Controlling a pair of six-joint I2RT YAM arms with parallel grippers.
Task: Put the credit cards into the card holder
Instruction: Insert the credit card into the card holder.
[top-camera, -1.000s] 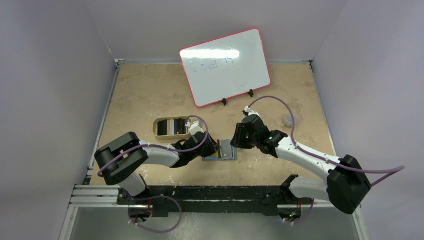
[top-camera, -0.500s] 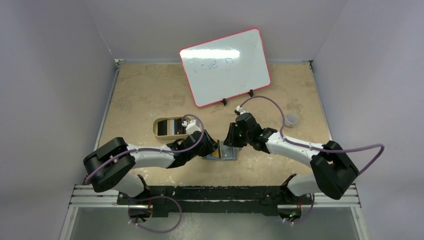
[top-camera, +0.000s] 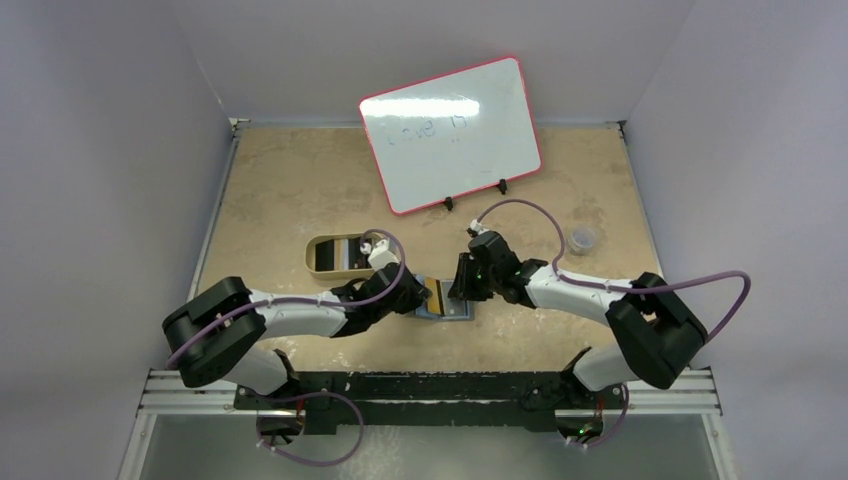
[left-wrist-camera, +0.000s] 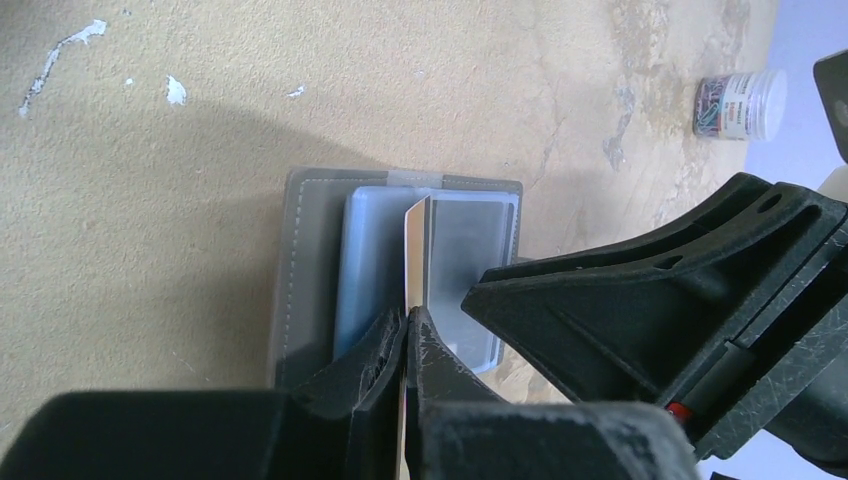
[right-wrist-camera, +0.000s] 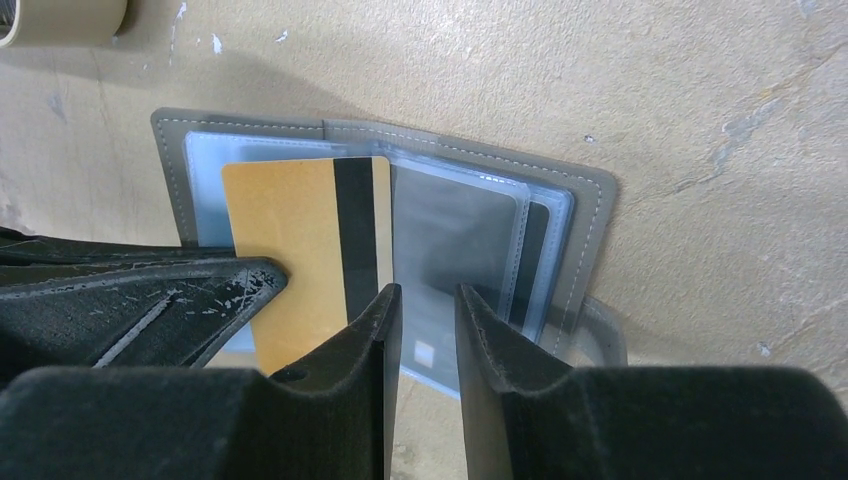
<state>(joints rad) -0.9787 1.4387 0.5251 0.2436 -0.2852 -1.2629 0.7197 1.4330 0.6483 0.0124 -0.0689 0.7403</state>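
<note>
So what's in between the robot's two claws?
The gold card, pinched by the left gripper, stands between it and the right gripper, over the open card holder. The right wrist view shows it best.

The card holder (right-wrist-camera: 590, 200) is grey with pale stitching along its edge, and its inner pockets are a cloudy blue-grey. The credit card (right-wrist-camera: 290, 250) is orange-gold with one black stripe (a solid band near one edge). The table (top-camera: 290, 180) is mottled sandy tan with white flecks. The left gripper (left-wrist-camera: 410, 318) and right gripper (right-wrist-camera: 428, 292) are black, the cables (top-camera: 560, 215) purple, and the whiteboard (top-camera: 450, 130) white with a red rim.
</note>
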